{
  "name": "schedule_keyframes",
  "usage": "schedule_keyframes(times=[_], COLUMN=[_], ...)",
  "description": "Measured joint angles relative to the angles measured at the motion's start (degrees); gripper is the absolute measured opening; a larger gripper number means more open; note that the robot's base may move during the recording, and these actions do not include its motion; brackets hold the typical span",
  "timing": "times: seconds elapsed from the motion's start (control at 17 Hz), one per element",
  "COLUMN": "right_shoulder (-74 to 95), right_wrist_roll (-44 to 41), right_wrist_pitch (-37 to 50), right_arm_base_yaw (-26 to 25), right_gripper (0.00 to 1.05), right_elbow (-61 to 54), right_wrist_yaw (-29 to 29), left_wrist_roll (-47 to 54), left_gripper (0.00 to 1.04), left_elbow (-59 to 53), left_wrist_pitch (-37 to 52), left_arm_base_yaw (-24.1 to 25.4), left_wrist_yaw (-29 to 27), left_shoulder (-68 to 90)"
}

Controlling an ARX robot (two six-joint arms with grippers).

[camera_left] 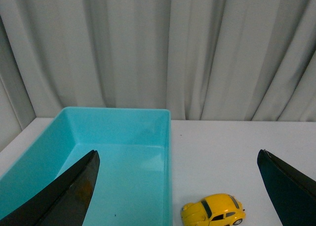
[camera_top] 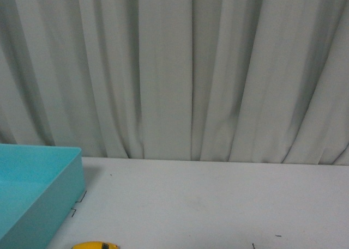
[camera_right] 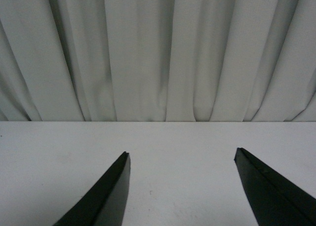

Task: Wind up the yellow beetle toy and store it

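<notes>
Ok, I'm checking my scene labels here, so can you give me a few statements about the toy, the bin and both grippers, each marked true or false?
1. The yellow beetle toy stands on the white table beside the teal bin, not inside it. True.
2. The left gripper is shut on the toy. False: it is open and holds nothing; the toy sits on the table between its fingers' lines.
3. The bin already holds several toys. False: the part of its inside that shows is bare.
4. The right gripper is open and holds nothing. True.
</notes>
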Motion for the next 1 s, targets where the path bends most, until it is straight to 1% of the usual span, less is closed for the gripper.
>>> schedule_keyframes(times=[0.18,0.24,0.29,0.35,0.41,0.47,0.53,0.59,0.65,0.77,0.83,0.88,1.0], right_shoulder=[0.0,0.0,0.0,0.0,0.0,0.0,0.0,0.0,0.0,0.0,0.0,0.0,0.0], right_wrist_roll=[0.0,0.0,0.0,0.0,0.0,0.0,0.0,0.0,0.0,0.0,0.0,0.0,0.0], right_wrist_pitch=[0.0,0.0,0.0,0.0,0.0,0.0,0.0,0.0,0.0,0.0,0.0,0.0,0.0], right_arm_base_yaw=[0.0,0.0,0.0,0.0,0.0,0.0,0.0,0.0,0.0,0.0,0.0,0.0,0.0], right_gripper=[0.94,1.0,0.97,0.98,0.98,0.98,0.98,0.98,0.98,0.98,0.98,0.98,0.98], right_elbow=[0.0,0.0,0.0,0.0,0.0,0.0,0.0,0.0,0.0,0.0,0.0,0.0,0.0], right_wrist_yaw=[0.0,0.0,0.0,0.0,-0.1,0.0,-0.1,0.0,0.0,0.0,0.0,0.0,0.0], left_wrist_roll=[0.0,0.0,-1.8,-7.5,-12.5,-14.6,-14.7,-14.2,-12.9,-8.1,-4.4,0.6,12.2], left_gripper=[0.98,0.98,0.98,0.98,0.98,0.98,0.98,0.98,0.98,0.98,0.98,0.98,0.98], left_elbow=[0.0,0.0,1.2,5.7,10.2,15.3,20.3,24.4,28.5,35.7,38.7,41.4,43.2], left_wrist_pitch=[0.0,0.0,-4.2,-9.8,-4.1,4.0,11.0,14.9,17.0,18.5,19.2,18.0,11.5], left_arm_base_yaw=[0.0,0.0,-0.8,-2.5,-0.4,1.2,1.3,0.5,-0.9,-5.5,-8.0,-11.0,-14.9], left_wrist_yaw=[0.0,0.0,-2.3,-9.4,-10.7,-9.9,-8.3,-7.1,-6.8,-3.9,-0.7,3.0,9.2], left_shoulder=[0.0,0.0,1.0,10.8,22.9,33.9,43.9,52.7,61.7,73.8,77.4,80.3,84.6])
